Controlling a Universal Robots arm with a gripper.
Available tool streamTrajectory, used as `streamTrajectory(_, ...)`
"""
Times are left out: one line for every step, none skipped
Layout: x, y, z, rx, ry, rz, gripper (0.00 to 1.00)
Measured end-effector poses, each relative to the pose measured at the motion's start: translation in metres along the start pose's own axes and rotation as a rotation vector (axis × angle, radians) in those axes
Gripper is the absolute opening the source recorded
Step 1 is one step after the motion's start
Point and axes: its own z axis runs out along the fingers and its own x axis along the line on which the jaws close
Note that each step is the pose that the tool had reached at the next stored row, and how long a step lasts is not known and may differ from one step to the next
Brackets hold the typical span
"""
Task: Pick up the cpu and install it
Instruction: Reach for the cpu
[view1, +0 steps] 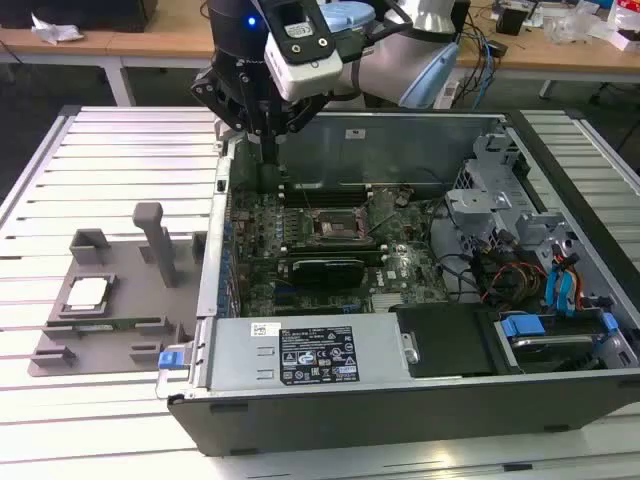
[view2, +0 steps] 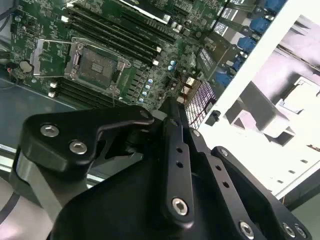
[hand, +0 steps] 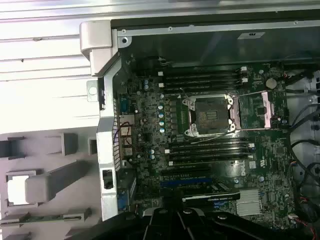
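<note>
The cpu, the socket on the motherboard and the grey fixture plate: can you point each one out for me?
cpu (view1: 87, 292): exterior view, middle of its silvery top.
socket (view1: 335, 226): exterior view, centre of its dark square recess.
fixture plate (view1: 125, 297): exterior view, bare grey surface beside the cpu.

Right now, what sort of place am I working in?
Likely a robotics or electronics lab: an open computer case sits on a slatted metal table, with cluttered wooden desks and cables behind.

The pincer (view1: 268, 152) hangs over the computer case (view1: 400, 425), by its wall. The socket (view1: 335, 225) lies inside the case, near the pincer, toward the exterior view's right. The cpu (view1: 87, 292) sits on the fixture plate (view1: 110, 338) on the worktop (view1: 120, 150), outside the case and well apart from the pincer.
</note>
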Motion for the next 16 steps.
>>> streamTrajectory(0.0035, -0.0002, -0.0001, 0.0001, 0.0000, 0.000, 0.11)
streamTrajectory(0.0068, -0.0005, -0.0002, 0.0004, 0.0000, 0.000, 0.11)
streamTrajectory(0.0079, -0.0005, -0.0002, 0.0004, 0.0000, 0.000, 0.11)
streamTrajectory(0.0085, -0.0006, -0.0002, 0.0004, -0.0001, 0.000, 0.11)
streamTrajectory(0.0096, -0.0007, -0.0003, 0.0004, 0.0000, 0.000, 0.11)
streamTrajectory(0.0124, -0.0009, -0.0003, 0.0004, -0.0001, 0.000, 0.11)
streamTrajectory(0.0135, -0.0009, -0.0003, 0.0003, -0.0001, 0.000, 0.11)
streamTrajectory(0.0181, -0.0013, -0.0005, 0.0003, 0.0000, 0.000, 0.11)
streamTrajectory(0.0206, -0.0015, -0.0005, 0.0004, -0.0001, 0.000, 0.11)
streamTrajectory(0.0238, -0.0017, -0.0006, 0.0004, 0.0000, 0.000, 0.11)
streamTrajectory(0.0261, -0.0019, -0.0007, 0.0004, 0.0000, 0.000, 0.11)
streamTrajectory(0.0285, -0.0021, -0.0008, 0.0004, 0.0000, 0.000, 0.11)
streamTrajectory(0.0308, -0.0023, -0.0008, 0.0004, 0.0000, 0.000, 0.11)
streamTrajectory(0.0334, -0.0025, -0.0009, 0.0004, 0.0000, 0.000, 0.11)
streamTrajectory(0.0360, -0.0027, -0.0010, 0.0004, 0.0000, 0.000, 0.11)
streamTrajectory(0.0390, -0.0029, -0.0010, 0.0004, -0.0001, 0.000, 0.11)
